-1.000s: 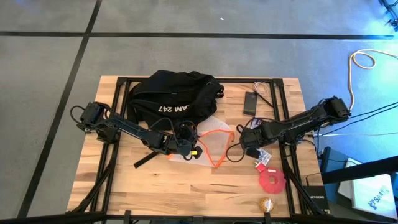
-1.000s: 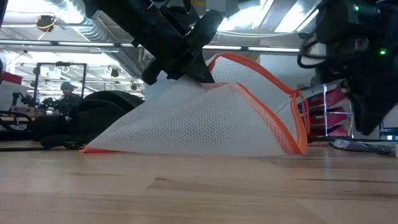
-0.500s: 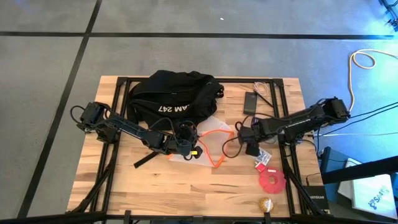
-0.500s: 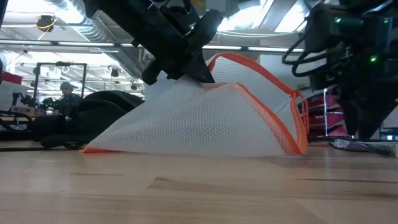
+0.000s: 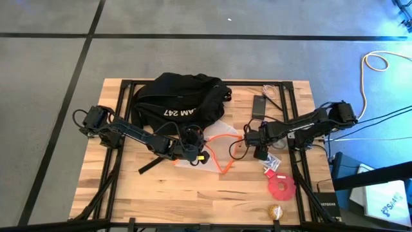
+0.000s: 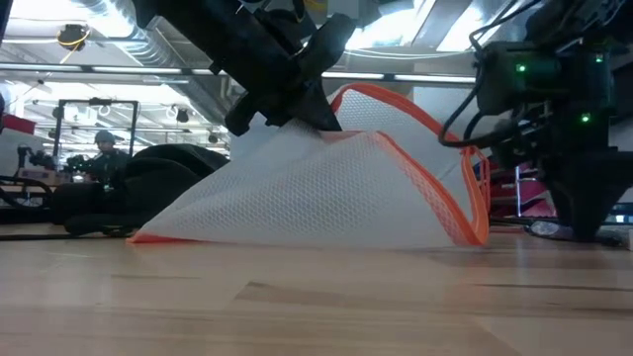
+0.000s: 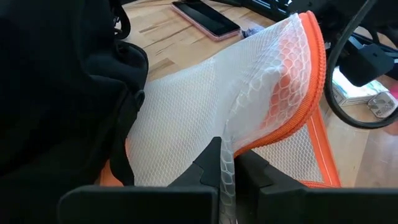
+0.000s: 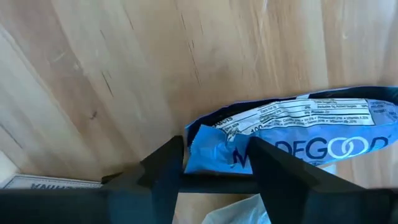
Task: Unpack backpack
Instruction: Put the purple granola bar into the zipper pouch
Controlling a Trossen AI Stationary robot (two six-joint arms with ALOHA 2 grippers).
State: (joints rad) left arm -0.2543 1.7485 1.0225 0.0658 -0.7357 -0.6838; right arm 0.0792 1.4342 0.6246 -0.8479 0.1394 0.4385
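The black backpack [image 5: 180, 100] lies at the table's far side, left of centre, its white lettering up. In front of it a white mesh bag with orange trim [image 5: 215, 145] stands raised like a tent, its lower edge [image 6: 297, 240] on the table. My left gripper [image 5: 196, 147] is shut on its upper wall. My right gripper [image 5: 259, 151] points down close over the table right of the bag. Its fingers [image 8: 166, 168] stand open on either side of the crumpled end of a blue snack wrapper [image 8: 292, 124], which lies flat on the wood. My left gripper pinches a raised fold of the white mesh [image 7: 227, 146] between its two fingers, on the bag's upper wall. It comes slanting down from the table's left. The mesh hangs away from the fingers to the table, and the orange-trimmed mouth [image 6: 465, 168] stands up on the right. My right gripper: whether its fingers touch the wrapper's end [image 8: 211, 146], I cannot tell.
A phone [image 5: 260, 105] lies at the far right beside the backpack. Near the right arm lie a small pink-and-white packet [image 5: 270, 167], a red round thing [image 5: 280, 188] and a small round brown thing [image 5: 275, 211]. A black strap [image 5: 151, 166] trails toward the near edge.
My right gripper has sunk toward the table and shifted a little toward the mesh bag, still pointing down. The mesh bag stands as before.
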